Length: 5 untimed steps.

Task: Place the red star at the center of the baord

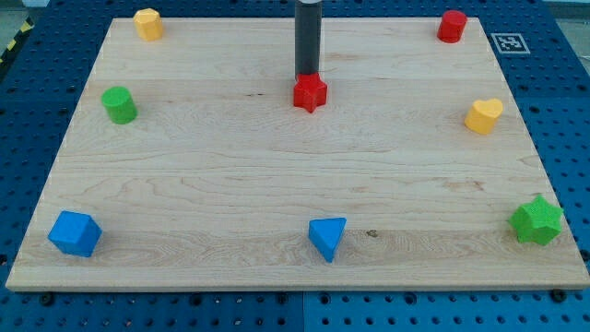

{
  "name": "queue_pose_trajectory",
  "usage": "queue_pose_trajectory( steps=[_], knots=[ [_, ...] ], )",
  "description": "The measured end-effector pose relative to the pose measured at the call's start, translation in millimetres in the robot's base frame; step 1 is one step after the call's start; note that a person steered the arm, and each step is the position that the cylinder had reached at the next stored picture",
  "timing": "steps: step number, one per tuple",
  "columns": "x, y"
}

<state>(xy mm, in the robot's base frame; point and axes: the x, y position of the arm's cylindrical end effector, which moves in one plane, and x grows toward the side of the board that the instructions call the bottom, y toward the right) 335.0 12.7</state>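
The red star [311,93] lies on the wooden board [295,184], in the upper middle of the view. My tip [306,77] stands right at the star's top edge, on the side toward the view's top, and seems to touch it. The dark rod rises straight up out of the view's top.
A yellow block [147,23] sits at top left, a red cylinder [452,26] at top right, a green cylinder [119,105] at left, a yellow heart [483,115] at right. A blue cube [75,232], a blue triangle [327,238] and a green star [536,220] line the bottom.
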Motion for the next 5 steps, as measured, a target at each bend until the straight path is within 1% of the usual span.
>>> queue_pose_trajectory(
  steps=[1,2,3,4,5],
  knots=[
    [-16,-21],
    [-30,-94],
    [-35,-175],
    [-75,-255],
    [-126,-311]
  ],
)
